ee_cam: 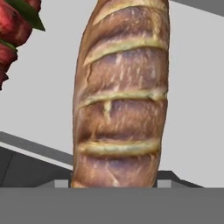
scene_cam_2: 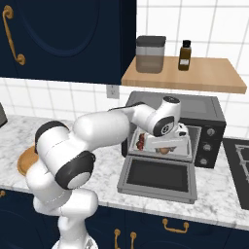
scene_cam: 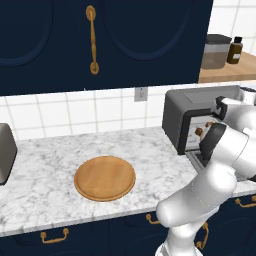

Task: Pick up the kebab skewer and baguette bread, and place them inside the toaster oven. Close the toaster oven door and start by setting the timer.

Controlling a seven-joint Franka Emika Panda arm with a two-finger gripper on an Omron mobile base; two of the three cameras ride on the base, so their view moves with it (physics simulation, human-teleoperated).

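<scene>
The toaster oven (scene_cam_2: 204, 109) (scene_cam: 180, 107) stands on the counter with its door (scene_cam_2: 155, 180) folded down flat in front. My hand reaches into the oven mouth. The baguette bread (ee_cam: 120, 96), brown with pale slashes, runs up from between my fingertips over the oven's grey tray (ee_cam: 192, 87); its end shows under the hand (scene_cam_2: 165, 151). My gripper (ee_cam: 114, 181) (scene_cam_2: 168, 145) is shut on the loaf. The kebab skewer (ee_cam: 13, 26) (scene_cam_2: 140, 141), with red meat chunks, lies on the tray to the left of the bread.
A round wooden plate (scene_cam: 105, 178) (scene_cam_2: 26, 163) lies bare on the marble counter left of the oven. A light grey toaster (scene_cam: 5, 152) stands at the far left. Above the oven a wooden shelf holds a canister (scene_cam_2: 150, 54) and a bottle (scene_cam_2: 184, 55). A stovetop (scene_cam_2: 240, 165) lies at the right.
</scene>
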